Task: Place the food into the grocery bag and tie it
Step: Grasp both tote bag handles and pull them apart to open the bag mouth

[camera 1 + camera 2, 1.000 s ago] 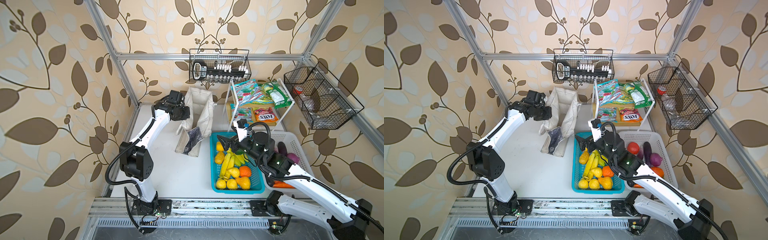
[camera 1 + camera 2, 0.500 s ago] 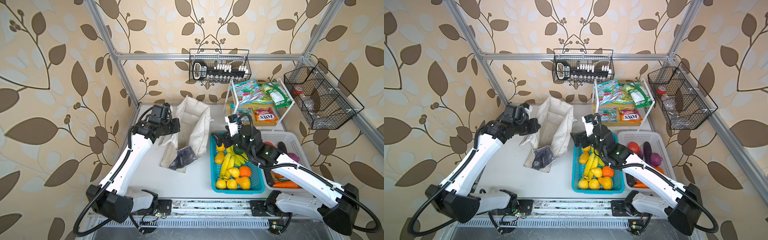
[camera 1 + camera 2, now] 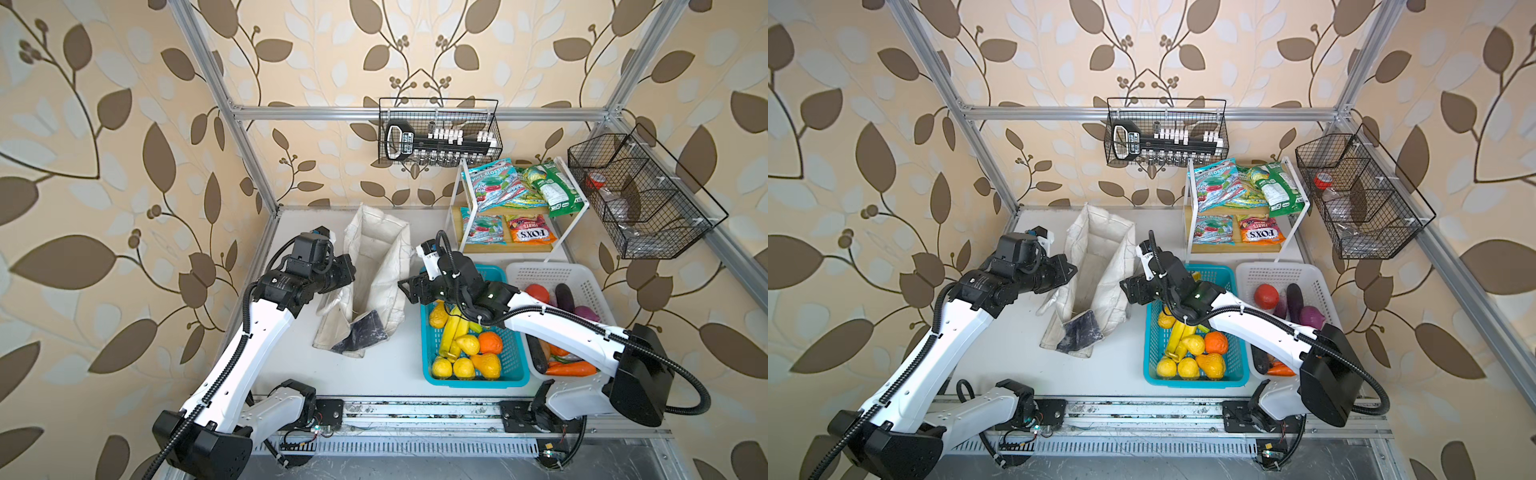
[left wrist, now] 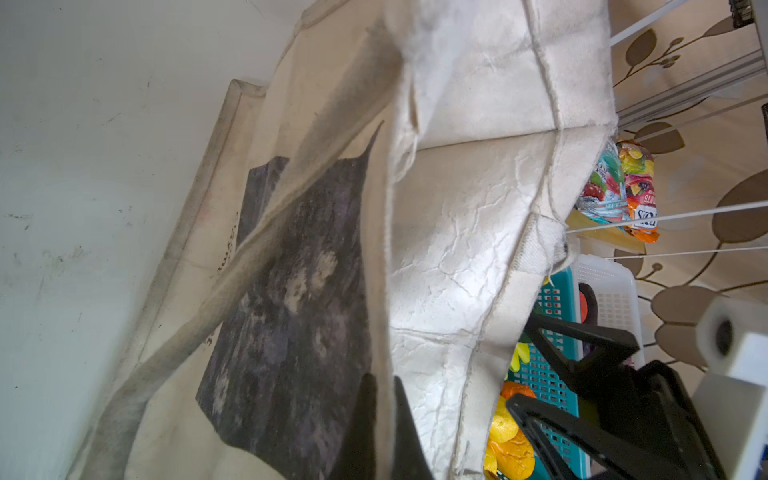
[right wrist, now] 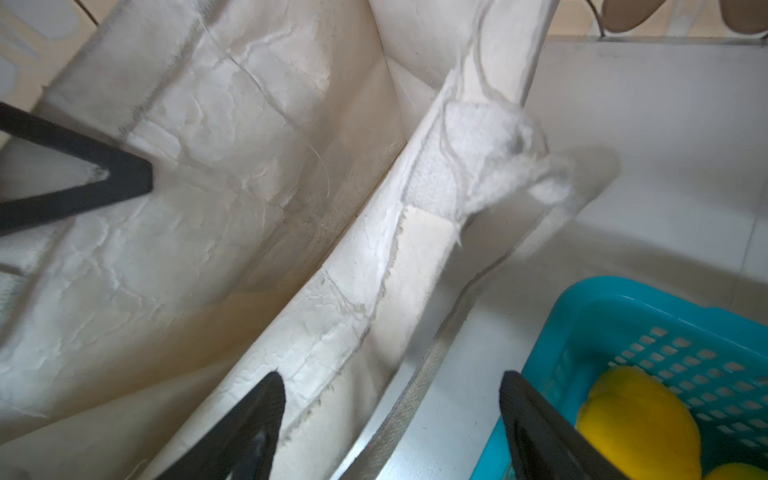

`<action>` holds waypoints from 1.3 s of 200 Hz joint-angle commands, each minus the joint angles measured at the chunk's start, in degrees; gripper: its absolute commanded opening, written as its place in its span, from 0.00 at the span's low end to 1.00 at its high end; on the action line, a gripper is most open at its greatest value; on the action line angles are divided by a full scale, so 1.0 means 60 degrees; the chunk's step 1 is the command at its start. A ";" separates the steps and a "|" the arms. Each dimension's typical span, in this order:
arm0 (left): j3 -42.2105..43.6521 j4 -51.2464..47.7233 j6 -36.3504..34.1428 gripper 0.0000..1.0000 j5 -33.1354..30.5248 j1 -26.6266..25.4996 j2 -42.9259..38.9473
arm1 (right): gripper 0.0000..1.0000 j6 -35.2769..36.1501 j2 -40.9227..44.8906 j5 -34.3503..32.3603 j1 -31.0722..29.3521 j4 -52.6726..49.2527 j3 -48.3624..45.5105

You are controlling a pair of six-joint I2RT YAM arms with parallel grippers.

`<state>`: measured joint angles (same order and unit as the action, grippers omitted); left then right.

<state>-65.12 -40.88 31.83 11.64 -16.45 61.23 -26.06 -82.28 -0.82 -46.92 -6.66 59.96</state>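
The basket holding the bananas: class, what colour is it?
The basket is turquoise, with perforated plastic walls; it shows best in a top view.

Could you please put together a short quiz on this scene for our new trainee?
1. True or false: the left gripper is shut on the bag's rim.
2. Fill in: the FOX'S packet lies on the rack's ___ shelf.
3. The bananas lie in: A the bag; B the turquoise basket; C the rack.
Key: 1 true; 2 lower; 3 B.
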 commanded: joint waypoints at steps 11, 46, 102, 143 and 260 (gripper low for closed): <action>-0.0153 0.0713 0.0309 0.00 0.0565 0.0175 -0.0145 | 0.51 -0.0231 -0.0502 0.0466 -0.0091 0.0363 0.0624; -0.0030 0.0739 0.0335 0.00 0.0438 0.0306 -0.0230 | 0.34 -0.0387 -0.0949 0.1038 -0.0148 0.0954 0.0836; -0.0724 -0.0755 -0.0693 0.00 -0.2089 0.0368 -0.0364 | 0.00 0.1121 -0.1396 -0.0765 -0.0180 -0.3528 0.3848; -0.1752 -0.2355 -0.1479 0.00 -0.3767 0.0432 -0.0157 | 0.00 0.1796 -0.1388 -0.1295 0.0178 -0.5900 0.5223; -0.1512 -0.2657 -0.2278 0.00 -0.2712 0.1335 -0.0024 | 0.00 0.2991 -0.1166 -0.0855 0.0738 -0.7862 0.5461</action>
<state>-74.87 -60.42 19.70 -9.87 -8.91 61.45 -9.52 -90.39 -5.82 -41.50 -54.41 92.42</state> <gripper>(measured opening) 0.048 0.048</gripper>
